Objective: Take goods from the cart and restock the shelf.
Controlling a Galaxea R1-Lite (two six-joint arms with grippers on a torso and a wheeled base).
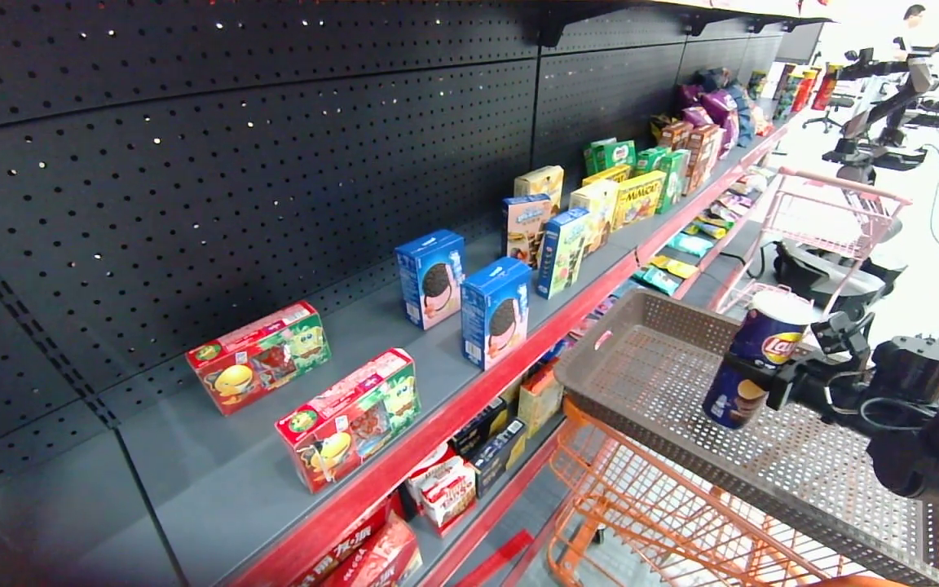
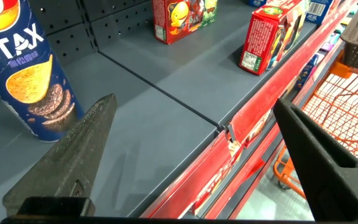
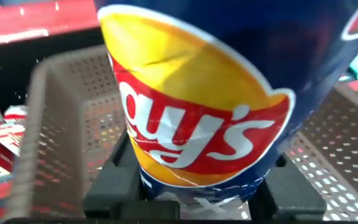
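My right gripper [image 1: 751, 377] is shut on a dark blue chips can [image 1: 755, 359], held upright above the brown perforated basket [image 1: 600, 342] on the orange cart [image 1: 641, 505]. In the right wrist view the can [image 3: 216, 106] stands between the gripper's dark fingers [image 3: 114, 193]. My left gripper [image 2: 194, 112] hangs open over the grey shelf [image 2: 166, 124] with nothing between its fingers. A second blue chips can [image 2: 27, 74] stands on the shelf just beyond one fingertip.
On the shelf [image 1: 217, 473] stand two red boxes [image 1: 257, 355] [image 1: 350, 416], two blue cookie boxes [image 1: 430, 277] [image 1: 495, 310] and several more boxes farther along. Bare shelf lies left of the red boxes. A pink cart [image 1: 832, 216] stands down the aisle.
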